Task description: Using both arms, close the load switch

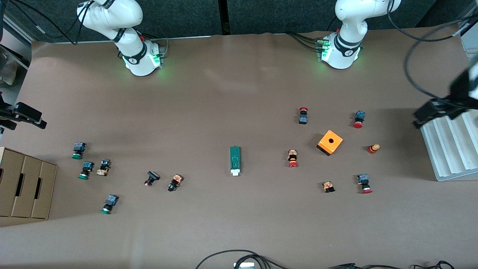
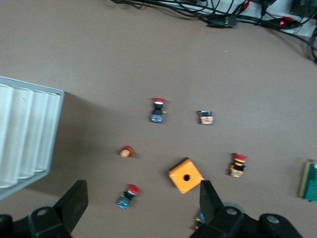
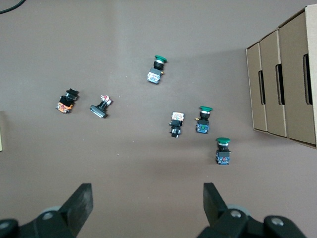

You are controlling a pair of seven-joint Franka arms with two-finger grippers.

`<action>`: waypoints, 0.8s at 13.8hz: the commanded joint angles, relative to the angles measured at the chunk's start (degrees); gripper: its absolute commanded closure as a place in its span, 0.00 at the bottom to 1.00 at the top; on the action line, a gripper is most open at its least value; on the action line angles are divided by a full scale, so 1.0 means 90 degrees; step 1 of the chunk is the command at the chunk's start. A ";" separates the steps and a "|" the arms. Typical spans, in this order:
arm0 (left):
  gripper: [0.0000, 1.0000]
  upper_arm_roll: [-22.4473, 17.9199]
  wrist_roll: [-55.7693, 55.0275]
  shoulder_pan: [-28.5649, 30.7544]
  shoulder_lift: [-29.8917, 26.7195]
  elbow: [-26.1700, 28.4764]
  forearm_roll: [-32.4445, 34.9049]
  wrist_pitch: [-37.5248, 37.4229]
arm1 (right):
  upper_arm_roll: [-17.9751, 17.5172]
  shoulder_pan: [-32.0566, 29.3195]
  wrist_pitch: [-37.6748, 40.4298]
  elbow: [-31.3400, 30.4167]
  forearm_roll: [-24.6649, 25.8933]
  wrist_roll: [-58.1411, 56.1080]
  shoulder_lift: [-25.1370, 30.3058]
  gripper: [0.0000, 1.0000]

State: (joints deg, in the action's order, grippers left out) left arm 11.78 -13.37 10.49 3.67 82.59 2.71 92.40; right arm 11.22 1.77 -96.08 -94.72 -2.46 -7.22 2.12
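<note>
Left tool (image 2: 141, 208) is hovering wide open, holding nothing, over the orange cube (image 2: 185, 175) and red-capped buttons at its arm's end of the table (image 1: 224, 93). Right tool (image 3: 147, 206) is likewise gaping empty — hanging above 3 green-capped buttons near the cardboard boxes (image 3: 285, 84). Load switch (image 1: 235, 160) is lying mid-table between the 2 button clusters, white tab pointing toward the front camera.
</note>
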 commanded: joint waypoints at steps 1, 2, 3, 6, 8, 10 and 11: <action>0.00 -0.0147 0.0518 0.0006 -0.0065 0.0071 -0.0096 -0.0061 | 0.0023 0.0048 -0.0008 0.0075 0.0146 -0.0047 -0.0020 0.01; 0.00 -0.0186 0.0674 0.0006 -0.0094 0.0061 -0.0087 -0.0061 | 0.0023 0.0048 -0.0008 0.0075 0.0146 -0.0048 -0.0020 0.01; 0.00 -0.0312 0.0840 -0.0013 -0.0124 0.0061 -0.0077 -0.0071 | 0.0023 0.0048 -0.0008 0.0075 0.0146 -0.0048 -0.0020 0.01; 0.00 -0.0585 0.1348 -0.0091 -0.0085 0.0061 -0.0087 -0.0091 | 0.0023 0.0048 0.0002 0.0075 0.0146 -0.0057 -0.0020 0.01; 0.00 -0.0722 0.1320 -0.0393 -0.0075 0.0051 -0.0077 -0.0091 | 0.0023 0.0048 0.0002 0.0075 0.0136 -0.0077 -0.0020 0.01; 0.00 -0.0743 0.1330 -0.0424 -0.0075 0.0042 -0.0087 -0.0091 | 0.0023 0.0048 0.0002 0.0075 0.0136 -0.0087 -0.0030 0.01; 0.00 -0.0752 0.1330 -0.0433 -0.0075 0.0042 -0.0087 -0.0091 | 0.0023 0.0048 0.0002 0.0075 0.0136 -0.0087 -0.0030 0.01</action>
State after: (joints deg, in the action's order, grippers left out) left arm 6.18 -2.29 7.55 3.56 82.77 2.51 92.27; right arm 11.22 1.78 -96.08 -94.72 -2.46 -7.29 2.12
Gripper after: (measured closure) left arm 0.000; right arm 0.004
